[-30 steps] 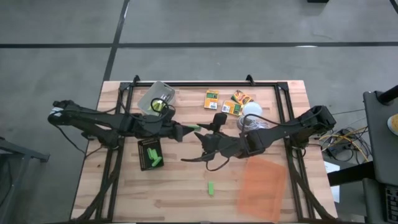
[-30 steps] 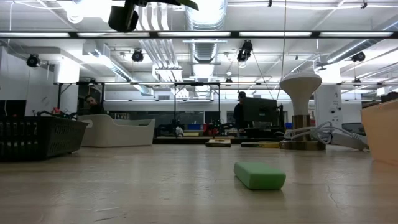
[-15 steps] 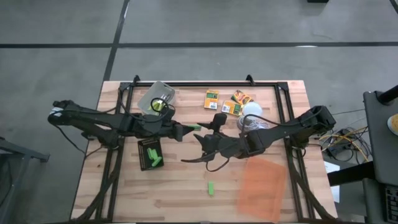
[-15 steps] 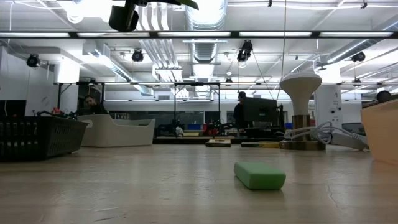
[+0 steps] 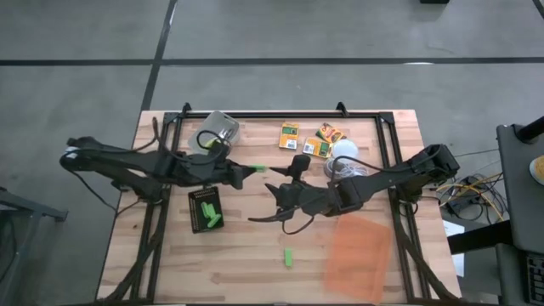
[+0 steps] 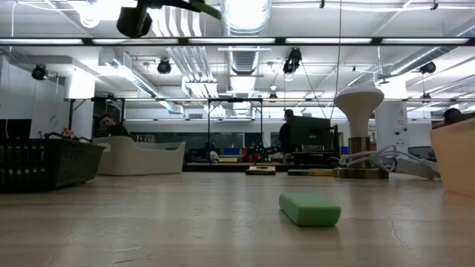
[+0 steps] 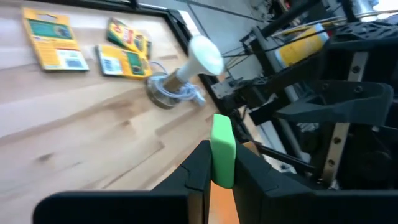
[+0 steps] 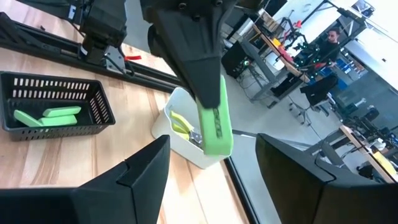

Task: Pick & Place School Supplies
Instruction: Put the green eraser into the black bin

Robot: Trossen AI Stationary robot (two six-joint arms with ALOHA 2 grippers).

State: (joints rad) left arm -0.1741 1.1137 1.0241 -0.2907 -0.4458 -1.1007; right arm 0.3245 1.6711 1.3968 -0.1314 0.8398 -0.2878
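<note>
Green stick [image 6: 309,209] lies alone on the pale wooden table [image 6: 185,222] nearest the low camera. Above, the left gripper [image 5: 246,172] pinches another green stick [image 7: 222,149]; the right gripper [image 5: 276,189] gapes wide, empty. Beyond: workshop benches, ceiling strip lights.

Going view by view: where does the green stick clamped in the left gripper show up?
High view: green stick at the left gripper tip, table centre.
Low view: at the top edge, left of centre; the stick lying on the table there is a different one.
Left wrist view: stick upright between the fingers.
Right wrist view: stick centre.
Shared landmark: black tray.
</note>
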